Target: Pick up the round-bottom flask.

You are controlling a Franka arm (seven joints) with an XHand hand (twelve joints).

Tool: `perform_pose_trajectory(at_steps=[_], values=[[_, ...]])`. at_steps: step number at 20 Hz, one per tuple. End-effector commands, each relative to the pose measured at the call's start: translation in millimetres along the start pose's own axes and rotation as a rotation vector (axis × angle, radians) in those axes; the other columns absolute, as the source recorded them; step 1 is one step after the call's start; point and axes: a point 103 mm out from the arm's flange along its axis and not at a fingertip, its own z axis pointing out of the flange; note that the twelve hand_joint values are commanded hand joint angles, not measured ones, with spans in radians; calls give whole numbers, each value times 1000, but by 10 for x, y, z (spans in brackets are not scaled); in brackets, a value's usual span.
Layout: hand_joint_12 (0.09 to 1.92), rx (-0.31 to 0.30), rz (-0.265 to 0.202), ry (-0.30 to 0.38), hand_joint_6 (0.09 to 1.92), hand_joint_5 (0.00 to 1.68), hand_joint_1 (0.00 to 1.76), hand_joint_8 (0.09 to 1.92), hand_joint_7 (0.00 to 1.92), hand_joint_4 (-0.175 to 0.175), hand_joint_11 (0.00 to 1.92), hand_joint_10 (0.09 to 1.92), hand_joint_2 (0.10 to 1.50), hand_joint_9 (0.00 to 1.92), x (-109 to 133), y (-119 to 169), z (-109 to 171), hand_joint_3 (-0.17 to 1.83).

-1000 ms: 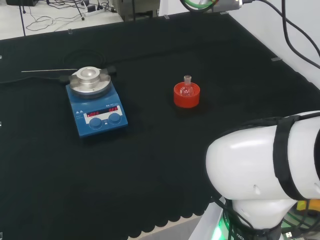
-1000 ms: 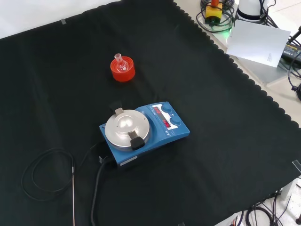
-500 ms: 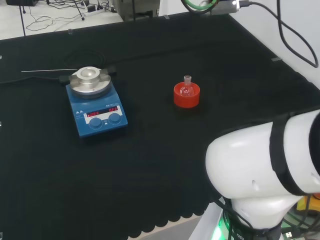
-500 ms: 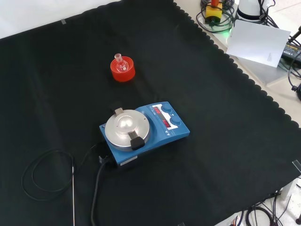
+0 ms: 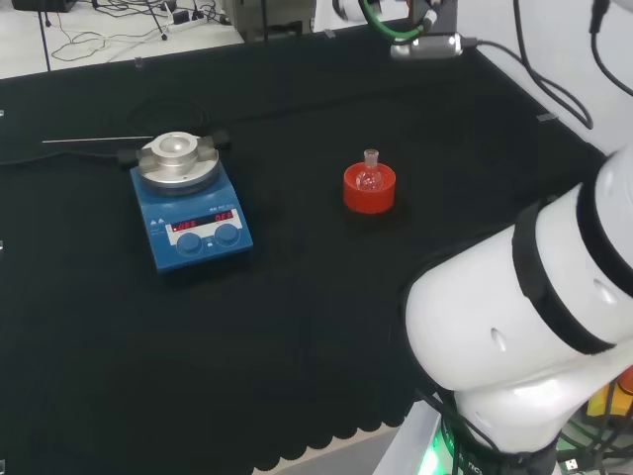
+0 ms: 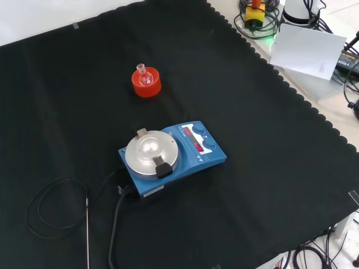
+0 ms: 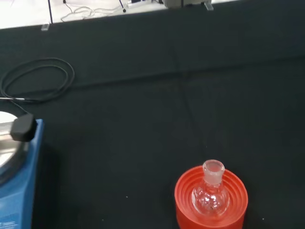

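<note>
From the head view I see, at the left, a blue hotplate stirrer with a round silver top plate (image 5: 188,198), and well apart to its right the small clear glass round-bottom flask (image 5: 370,176). It sits upright in a red ribbed ring stand (image 5: 369,191) on the black cloth (image 5: 297,327), its short neck open and its bulb looking empty through the wrist camera. At the far right the arm's white link (image 5: 514,327) rises steeply toward the upper right. I cannot tell how the hand is set.
</note>
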Motion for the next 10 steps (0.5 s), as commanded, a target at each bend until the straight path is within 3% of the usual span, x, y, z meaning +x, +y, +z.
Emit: perform_pose_trajectory(at_steps=[1,6,10], values=[[1379,15,39,83,87,413,526,622,177,-26,122,683,1063,346,-378,401,556,268],[1375,67,78,173,87,434,645,639,198,-33,149,686,869,376,-550,537,1043,463],[1376,97,94,195,87,460,676,648,214,-40,165,691,827,395,-648,641,1344,498]])
